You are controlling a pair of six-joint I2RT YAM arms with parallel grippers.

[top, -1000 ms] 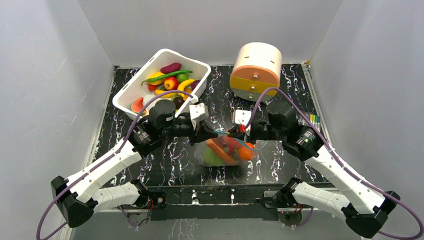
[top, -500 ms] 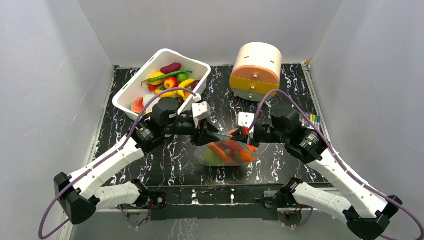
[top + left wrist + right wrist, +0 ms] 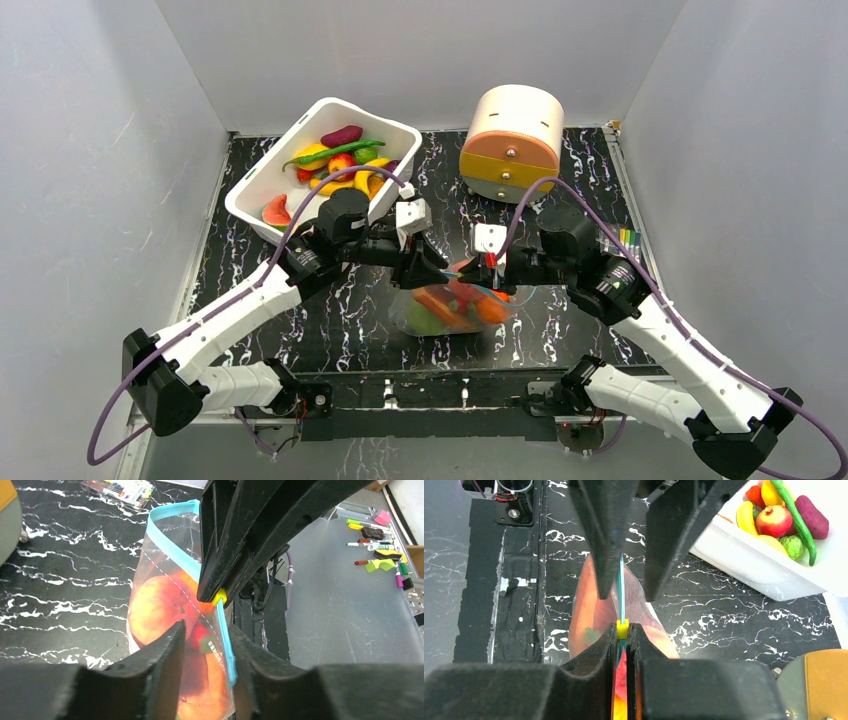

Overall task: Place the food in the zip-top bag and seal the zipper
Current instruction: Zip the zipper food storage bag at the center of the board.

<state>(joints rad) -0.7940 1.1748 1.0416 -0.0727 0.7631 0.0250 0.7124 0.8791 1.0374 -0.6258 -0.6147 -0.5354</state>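
Note:
The zip-top bag [image 3: 450, 310] lies at the table's middle, filled with food, among it a peach [image 3: 155, 605] and orange and green pieces. Its blue-teal zipper [image 3: 225, 635] stands up between both grippers. My right gripper [image 3: 622, 630] is shut on the zipper at a small yellow slider [image 3: 622, 626]. My left gripper [image 3: 207, 630] is open, its fingers straddling the bag's mouth and the zipper [image 3: 620, 590] from the other side. In the top view the left gripper [image 3: 432, 270] and the right gripper [image 3: 480, 268] face each other over the bag.
A white bin [image 3: 262, 180] with more toy fruits and vegetables stands at the back left, just behind my left arm. A round beige drum [image 3: 512, 130] stands at the back right. A pack of markers [image 3: 628, 237] lies at the right edge.
My left arm has moved only a little, its gripper staying at the bag's mouth. My right gripper has barely moved, still holding the zipper.

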